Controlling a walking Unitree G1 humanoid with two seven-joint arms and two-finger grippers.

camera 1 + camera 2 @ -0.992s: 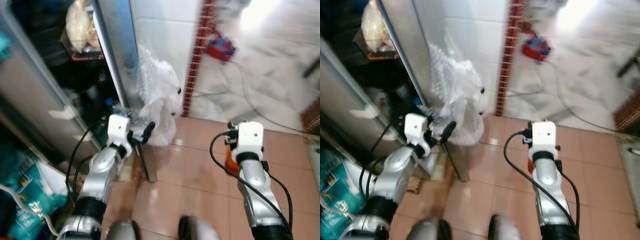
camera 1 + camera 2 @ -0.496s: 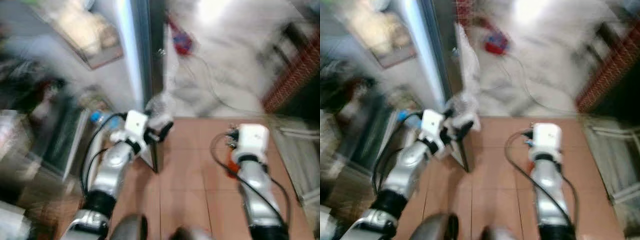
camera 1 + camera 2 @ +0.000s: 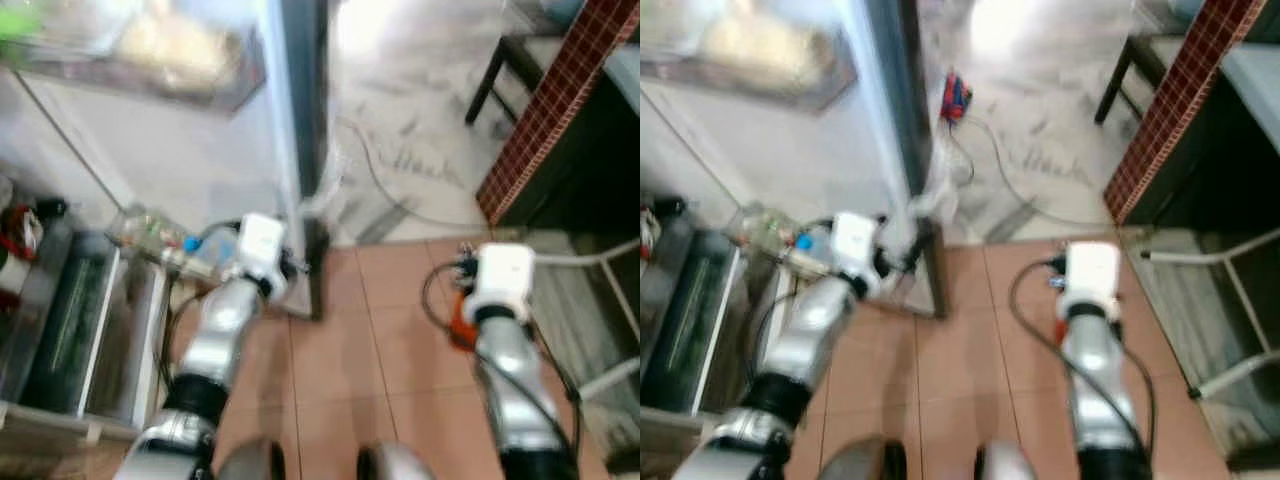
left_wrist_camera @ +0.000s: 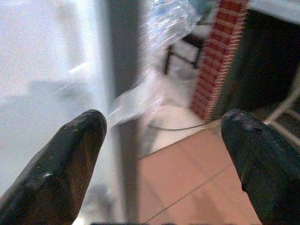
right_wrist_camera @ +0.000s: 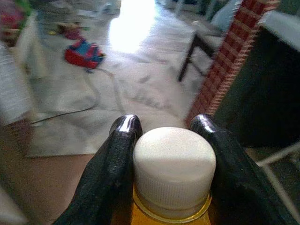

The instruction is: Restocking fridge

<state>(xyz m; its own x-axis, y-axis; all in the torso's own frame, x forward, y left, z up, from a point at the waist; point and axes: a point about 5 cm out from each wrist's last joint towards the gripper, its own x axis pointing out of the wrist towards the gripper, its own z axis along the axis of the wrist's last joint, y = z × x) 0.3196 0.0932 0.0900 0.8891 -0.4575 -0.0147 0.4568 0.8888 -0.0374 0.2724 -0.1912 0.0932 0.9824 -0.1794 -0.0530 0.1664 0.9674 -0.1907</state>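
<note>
The right gripper (image 5: 166, 140), clamped on an upright bottle (image 5: 174, 164), hangs well right of the open fridge (image 3: 150, 200), whose edge the spread-fingered left gripper (image 4: 164, 140) faces.

Your two head views look steeply down from above both arms, onto the tiled floor (image 3: 340, 360) and the fridge's open door edge (image 3: 902, 130); they share nearly the same scene, slightly offset sideways. Your left wrist view looks close along its two black fingers (image 4: 65, 164) at that same door edge. Your right wrist view sits very near a white bottle cap (image 5: 174, 161), facing the pale floor and red-brick counter (image 5: 225, 56) beyond.
</note>
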